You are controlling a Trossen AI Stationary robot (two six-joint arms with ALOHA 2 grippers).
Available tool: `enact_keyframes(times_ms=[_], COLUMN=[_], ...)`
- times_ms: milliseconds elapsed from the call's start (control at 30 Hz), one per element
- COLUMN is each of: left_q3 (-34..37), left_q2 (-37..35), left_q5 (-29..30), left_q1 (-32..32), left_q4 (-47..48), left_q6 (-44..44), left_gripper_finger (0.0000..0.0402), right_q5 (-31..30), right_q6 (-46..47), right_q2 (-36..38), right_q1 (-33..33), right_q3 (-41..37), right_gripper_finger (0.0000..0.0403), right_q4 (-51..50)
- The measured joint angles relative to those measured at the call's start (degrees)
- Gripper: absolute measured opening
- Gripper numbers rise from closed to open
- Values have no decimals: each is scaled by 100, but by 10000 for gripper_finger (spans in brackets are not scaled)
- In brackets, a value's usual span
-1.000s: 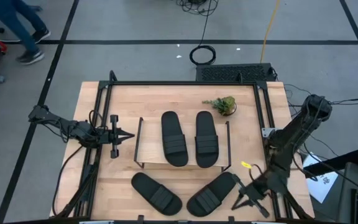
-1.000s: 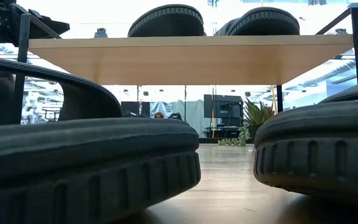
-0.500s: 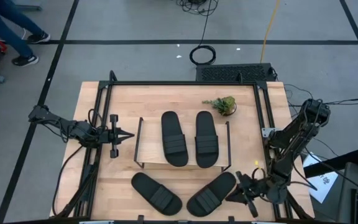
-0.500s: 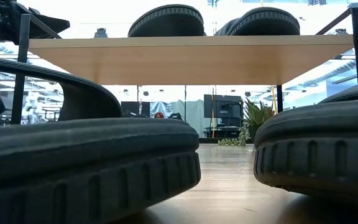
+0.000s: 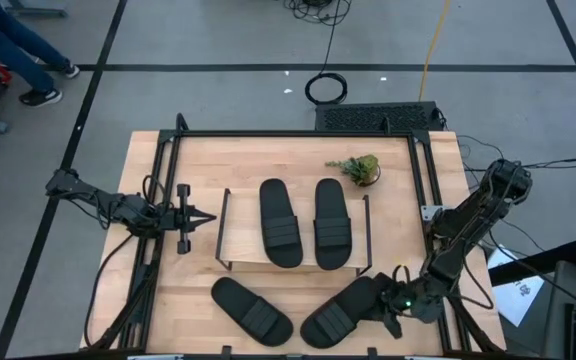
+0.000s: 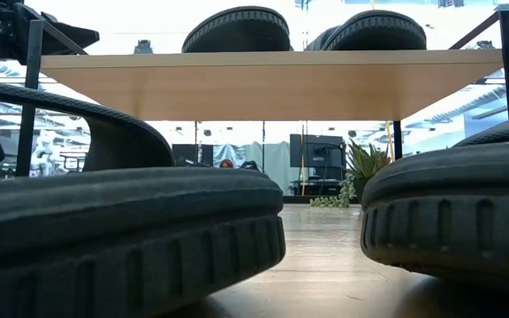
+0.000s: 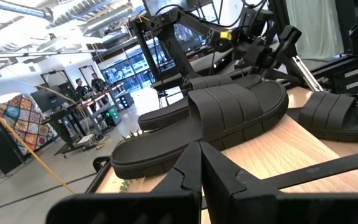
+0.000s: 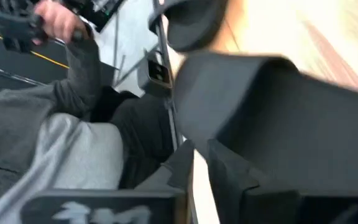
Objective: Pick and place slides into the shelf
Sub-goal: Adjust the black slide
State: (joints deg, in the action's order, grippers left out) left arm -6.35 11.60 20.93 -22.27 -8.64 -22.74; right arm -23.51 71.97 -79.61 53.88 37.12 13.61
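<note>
High view: shelf (image 5: 293,262) sitting mid-table w/ two slides (image 5: 281,222) lying side by side on its top board. Two more slides on the table at 6 o'clock of the shelf: the left floor slide (image 5: 252,310) at approx. 7, the right floor slide (image 5: 341,311) at approx. 5. Right gripper (image 5: 388,312) reaching at the right floor slide's 3 o'clock end; can't tell whether it is touching. Left gripper (image 5: 206,217) waiting at 9 o'clock of the shelf, fingers closed, holding nothing.

Low view: both floor slides filling the foreground; space under the top board showing no slides.

Left wrist view: closed fingers (image 7: 185,177) pointing at the slides on the shelf.

Right wrist view: fingers (image 8: 182,165) nearing a dark sole edge; can't tell if parted or closed.

Step, as judged: approach for pick no. 3. Next move calls for parting fingers across the sole edge or strap, then closing firmly.
</note>
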Motion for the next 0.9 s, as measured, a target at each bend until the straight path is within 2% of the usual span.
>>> enact_keyframes(times_ms=[233,500,667,900], left_q3=[0,0,0,0], left_q2=[0,0,2,2], left_q5=[2,2,2,2], left_q1=[0,0,0,1], left_q4=[6,13,42,39], left_q6=[34,35,33,31], left_gripper_finger=[5,5,5,5], right_q5=[859,455,240,11], right_q6=[278,1254,1333,1612], right_q2=[0,-71,-391,-1325], right_q1=[-397,-308,-237,-180], right_q3=[-34,-398,-448,-334], right_gripper_finger=[132,215,238,239], right_q4=[-8,-7,656,1560])
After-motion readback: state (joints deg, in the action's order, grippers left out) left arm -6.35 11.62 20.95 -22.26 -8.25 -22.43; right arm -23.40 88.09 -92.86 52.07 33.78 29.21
